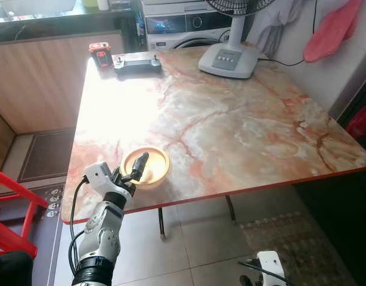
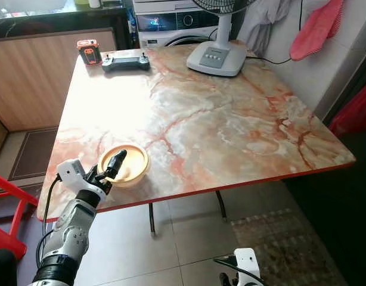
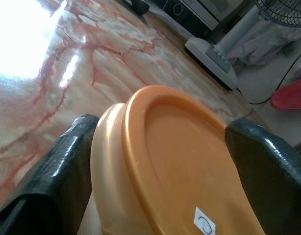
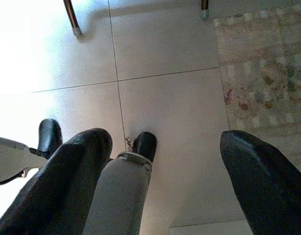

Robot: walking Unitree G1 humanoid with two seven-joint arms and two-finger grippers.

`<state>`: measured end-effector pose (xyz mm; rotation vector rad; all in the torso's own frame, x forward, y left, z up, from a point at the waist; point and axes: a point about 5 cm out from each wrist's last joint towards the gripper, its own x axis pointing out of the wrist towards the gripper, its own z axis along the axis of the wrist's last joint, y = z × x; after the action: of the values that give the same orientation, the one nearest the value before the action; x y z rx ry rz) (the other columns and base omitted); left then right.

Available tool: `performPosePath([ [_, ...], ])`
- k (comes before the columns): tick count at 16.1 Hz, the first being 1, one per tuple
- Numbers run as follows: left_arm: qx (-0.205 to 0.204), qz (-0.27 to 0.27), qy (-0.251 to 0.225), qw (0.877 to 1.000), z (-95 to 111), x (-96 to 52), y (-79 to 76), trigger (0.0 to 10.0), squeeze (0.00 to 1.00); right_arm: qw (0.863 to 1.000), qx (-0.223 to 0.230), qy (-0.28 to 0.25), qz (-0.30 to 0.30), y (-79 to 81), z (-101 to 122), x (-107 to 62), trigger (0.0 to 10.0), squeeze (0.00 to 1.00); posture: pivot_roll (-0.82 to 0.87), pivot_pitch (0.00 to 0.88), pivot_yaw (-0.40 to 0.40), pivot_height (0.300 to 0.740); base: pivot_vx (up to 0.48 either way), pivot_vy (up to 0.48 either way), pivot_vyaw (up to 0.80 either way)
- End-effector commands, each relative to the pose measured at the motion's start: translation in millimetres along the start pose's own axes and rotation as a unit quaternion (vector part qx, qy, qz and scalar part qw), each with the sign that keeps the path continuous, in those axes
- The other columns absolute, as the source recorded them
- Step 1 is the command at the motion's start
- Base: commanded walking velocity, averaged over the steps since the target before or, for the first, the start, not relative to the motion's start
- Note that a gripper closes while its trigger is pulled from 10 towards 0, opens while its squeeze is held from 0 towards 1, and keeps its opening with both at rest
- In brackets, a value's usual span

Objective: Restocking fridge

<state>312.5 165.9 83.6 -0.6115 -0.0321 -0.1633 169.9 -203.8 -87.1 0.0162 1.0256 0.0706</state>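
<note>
Left gripper [image 1: 135, 168] spread wide around yellow lidded container [image 1: 148, 165], fingers [image 3: 52, 171] flanking both sides, not clamped. Container at table [image 1: 242, 131] edge, 7 o'clock. Pick-up step, judged: close fingers, lift clear. Right gripper [image 4: 160, 196] idle, spread open.

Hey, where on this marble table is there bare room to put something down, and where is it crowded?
Bare marble runs from the orange container at the near-left edge to the near-right corner of the table. The far edge is busier: fan base, black controller and red device. The left gripper straddles the container.
</note>
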Motion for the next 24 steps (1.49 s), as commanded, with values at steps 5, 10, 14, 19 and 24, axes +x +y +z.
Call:
performPosePath([
  [5,0.004,-0.007,0.021,1.000,-11,3.7,-1.7,10.0,0.00,1.000,0.006,-0.002,-0.008,-3.2,0,-0.6,10.0,0.00,0.02,0.045,-0.030,0.740,0.000,0.000,0.00],
  [10,-0.004,-0.003,0.015,1.000,-12,9.1,-2.2,0.0,0.00,1.000,0.005,-0.001,-0.010,-3.6,0,-0.7,10.0,0.00,0.01,0.039,-0.030,0.740,0.000,0.000,0.00],
  [14,-0.002,0.000,0.012,1.000,-13,10.4,-2.4,0.0,0.00,1.000,0.005,0.000,-0.012,-3.7,0,-0.7,10.0,0.00,0.01,0.041,-0.031,0.740,0.000,0.000,0.00],
  [19,0.001,-0.001,0.004,1.000,-12,10.0,-1.9,0.0,0.00,1.000,0.008,-0.001,-0.011,-3.1,-1,-0.6,10.0,0.00,0.02,0.038,-0.029,0.740,0.000,0.000,0.00],
  [24,-0.011,0.008,-0.024,1.000,-3,12.6,-1.3,0.0,0.00,1.000,0.008,-0.002,-0.010,-2.7,0,-0.4,10.0,0.00,0.03,0.035,-0.030,0.740,0.000,0.000,0.00],
])
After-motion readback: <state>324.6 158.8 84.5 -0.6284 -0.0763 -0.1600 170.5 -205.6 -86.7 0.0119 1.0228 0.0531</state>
